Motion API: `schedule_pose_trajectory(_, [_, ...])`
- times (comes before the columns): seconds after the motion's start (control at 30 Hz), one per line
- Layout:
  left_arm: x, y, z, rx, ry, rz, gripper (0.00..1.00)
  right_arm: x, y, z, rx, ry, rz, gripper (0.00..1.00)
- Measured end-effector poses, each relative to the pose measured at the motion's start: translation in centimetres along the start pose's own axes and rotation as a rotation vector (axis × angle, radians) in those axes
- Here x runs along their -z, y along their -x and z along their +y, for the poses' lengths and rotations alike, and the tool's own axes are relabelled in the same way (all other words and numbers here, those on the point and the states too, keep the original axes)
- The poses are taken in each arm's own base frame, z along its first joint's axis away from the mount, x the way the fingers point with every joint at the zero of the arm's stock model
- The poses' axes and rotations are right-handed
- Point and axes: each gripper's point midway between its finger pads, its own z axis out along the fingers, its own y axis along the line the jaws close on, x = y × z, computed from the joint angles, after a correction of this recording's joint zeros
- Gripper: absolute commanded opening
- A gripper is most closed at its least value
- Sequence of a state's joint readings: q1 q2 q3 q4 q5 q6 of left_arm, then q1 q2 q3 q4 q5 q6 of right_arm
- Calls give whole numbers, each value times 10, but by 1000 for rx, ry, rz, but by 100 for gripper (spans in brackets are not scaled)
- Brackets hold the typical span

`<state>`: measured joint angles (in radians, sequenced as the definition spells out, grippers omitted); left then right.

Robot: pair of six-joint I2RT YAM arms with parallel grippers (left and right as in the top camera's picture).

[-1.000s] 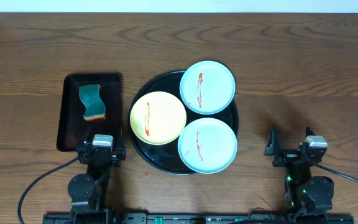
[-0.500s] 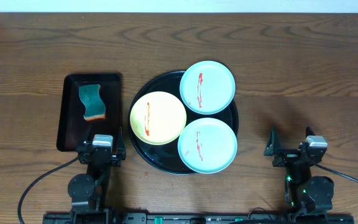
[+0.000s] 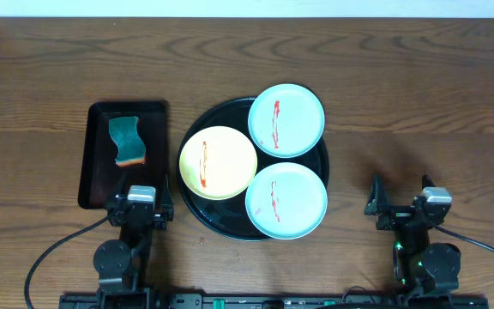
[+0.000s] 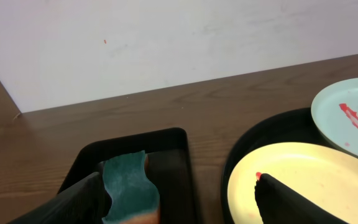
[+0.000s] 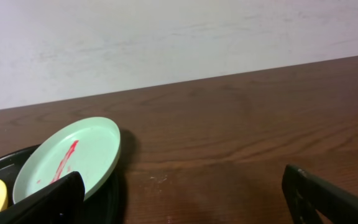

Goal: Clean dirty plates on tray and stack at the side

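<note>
Trouble ahead, we reckon: three dirty plates [image 3: 218, 163] crowd the tray [image 3: 217, 215], touching, two overhanging its rim. Our left gripper [image 3: 142, 192] and right gripper [image 3: 400, 197] hang spread, empty. Pressing the sponge [image 3: 127, 142] down could tip one.

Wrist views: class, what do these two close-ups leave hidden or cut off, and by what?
Left wrist: yellow plate cut by the bottom edge, partly behind the left tool's finger; sponge: near end cut off likewise.
Right wrist: far mint plate: lower rim behind the right tool's finger; yellow plate mostly beyond the left edge.
Nearer mint plate: in neither wrist view.
</note>
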<state>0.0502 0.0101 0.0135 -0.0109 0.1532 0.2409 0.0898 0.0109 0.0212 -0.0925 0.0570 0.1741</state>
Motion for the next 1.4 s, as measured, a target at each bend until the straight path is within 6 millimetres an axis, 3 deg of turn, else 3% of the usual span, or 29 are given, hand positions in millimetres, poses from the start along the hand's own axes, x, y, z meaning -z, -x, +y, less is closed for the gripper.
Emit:
schedule_pose_trajectory(0.53, [0, 0, 0, 14, 0, -1, 78, 0, 3, 0, -1, -1, -13, 99])
schedule_pose_trajectory(0.87, [1, 0, -8, 129, -54, 88, 78, 2, 14, 20, 0, 111, -38, 99])
schedule_pose_trajectory(1.17, [-6, 60, -8, 175, -132, 215, 78, 17, 79, 35, 0, 138, -70, 99])
schedule_pose_trajectory(1.4, [-16, 95, -10, 222, -201, 406, 78, 3, 108, 45, 4, 144, 44, 99])
